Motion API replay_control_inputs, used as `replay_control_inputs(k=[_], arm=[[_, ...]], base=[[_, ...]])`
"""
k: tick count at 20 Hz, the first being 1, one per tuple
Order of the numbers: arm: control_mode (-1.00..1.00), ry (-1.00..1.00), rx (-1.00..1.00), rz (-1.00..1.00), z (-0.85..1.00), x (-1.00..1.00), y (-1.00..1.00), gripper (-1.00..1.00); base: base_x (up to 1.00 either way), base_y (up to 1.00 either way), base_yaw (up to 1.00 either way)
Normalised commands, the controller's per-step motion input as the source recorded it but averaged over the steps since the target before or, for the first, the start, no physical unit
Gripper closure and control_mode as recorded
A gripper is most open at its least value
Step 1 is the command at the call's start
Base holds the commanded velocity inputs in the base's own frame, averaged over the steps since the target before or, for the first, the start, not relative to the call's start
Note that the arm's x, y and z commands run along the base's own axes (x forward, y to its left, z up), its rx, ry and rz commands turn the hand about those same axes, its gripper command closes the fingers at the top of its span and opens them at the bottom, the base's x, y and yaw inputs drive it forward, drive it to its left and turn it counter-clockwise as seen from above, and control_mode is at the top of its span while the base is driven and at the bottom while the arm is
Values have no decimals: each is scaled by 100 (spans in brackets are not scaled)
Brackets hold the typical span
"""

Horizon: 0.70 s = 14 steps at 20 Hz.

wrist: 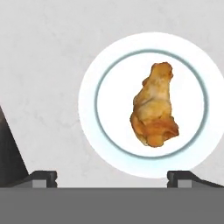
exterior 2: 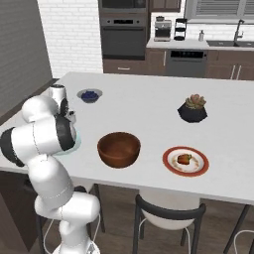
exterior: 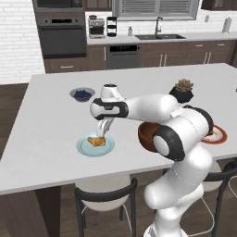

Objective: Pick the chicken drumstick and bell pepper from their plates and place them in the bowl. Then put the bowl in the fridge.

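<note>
Drumstick (wrist: 154, 107) lies on the light blue plate (wrist: 94, 83) at frame centre, below my gripper (exterior: 104, 131), jaws wide apart and empty. White counter (exterior: 46, 125) holds bowl (exterior 2: 119, 149) and pepper (exterior 2: 184, 159), lower right; ovens (exterior: 62, 34) upper left.

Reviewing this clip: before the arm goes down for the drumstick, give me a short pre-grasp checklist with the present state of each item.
1. Gripper open: ok, fingertips stand wide apart in the hand view.
2. Gripper empty: ok, nothing between the fingers.
3. Chicken drumstick on the light blue plate: ok, lying within the rim.
4. Gripper over the drumstick: ok in the left base view; in the hand view it sits right of centre.
5. Wooden bowl ready: ok, upright and empty.
6. Bell pepper on the red-rimmed plate: ok.
</note>
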Motion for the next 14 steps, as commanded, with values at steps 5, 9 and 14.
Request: replay_control_inputs(k=[5, 9, 14], arm=[[-100, 3, -15, 4, -51, 38, 6, -100], [-100, -2, -15, 0, -50, 30, 27, -100], [-100, -6, -14, 0, -31, 31, 25, -100]], base=[[0, 0, 0], [0, 0, 0], [0, 0, 0]])
